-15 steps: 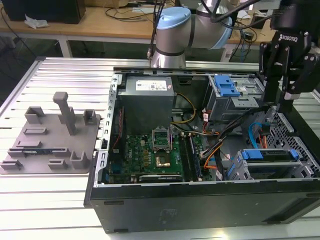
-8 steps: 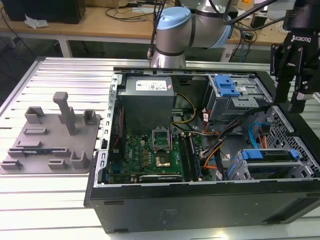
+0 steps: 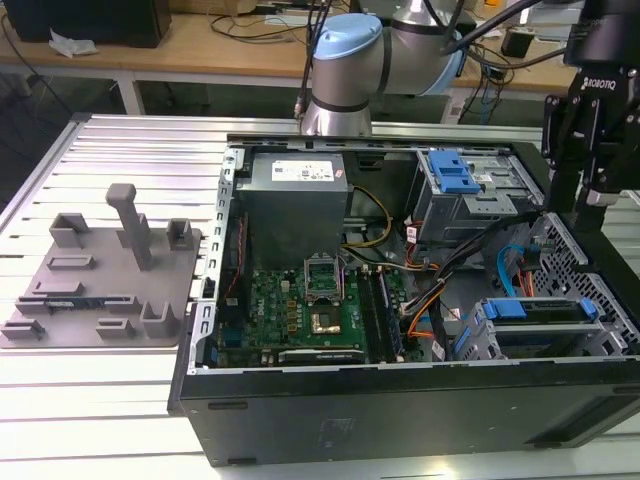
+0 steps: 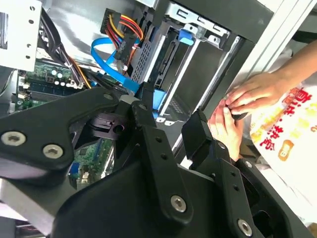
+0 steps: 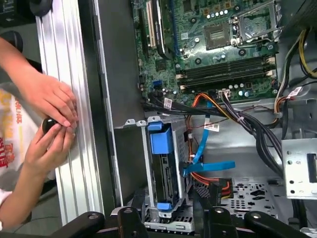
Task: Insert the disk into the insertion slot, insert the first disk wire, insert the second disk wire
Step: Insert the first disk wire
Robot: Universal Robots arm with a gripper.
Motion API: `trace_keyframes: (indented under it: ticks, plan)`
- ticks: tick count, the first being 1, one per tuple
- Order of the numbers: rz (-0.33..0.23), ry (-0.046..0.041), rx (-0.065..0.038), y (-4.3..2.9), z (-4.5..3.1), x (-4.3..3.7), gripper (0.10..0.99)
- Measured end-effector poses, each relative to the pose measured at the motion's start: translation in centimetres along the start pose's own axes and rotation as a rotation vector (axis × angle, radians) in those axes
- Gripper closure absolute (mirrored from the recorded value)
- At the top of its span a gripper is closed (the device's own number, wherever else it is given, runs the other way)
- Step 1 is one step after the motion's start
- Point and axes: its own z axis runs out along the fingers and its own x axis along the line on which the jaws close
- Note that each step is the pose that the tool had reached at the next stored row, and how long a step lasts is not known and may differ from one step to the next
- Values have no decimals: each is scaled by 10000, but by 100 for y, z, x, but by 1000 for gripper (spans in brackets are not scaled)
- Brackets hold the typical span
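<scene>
In the exterior view the gripper hangs over the open case at the exterior view's right end, jaws spread and empty. The disk sits below them in the insertion slot, its long axis along the case's near wall.

In the first wrist view the disk lies straight ahead between the 2 fingers. A blue flat cable reaches its side; I cannot tell if it is seated. A person's hands rest on the tabletop just outside the case.

In the second wrist view the hands lie beyond the jaws.
</scene>
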Motion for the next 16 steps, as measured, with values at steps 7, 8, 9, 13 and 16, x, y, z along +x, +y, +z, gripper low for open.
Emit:
trace_keyframes:
  ticks: [7,8,9,13,16]
  plan:
    - [127,259,-25,-79,47,-163,580]
    - [155,262,-36,-98,55,-197,580]
    - [173,262,-44,-114,59,-243,580]
    - [195,287,-51,-117,78,-364,580]
    - [202,387,-41,-111,99,-451,580]
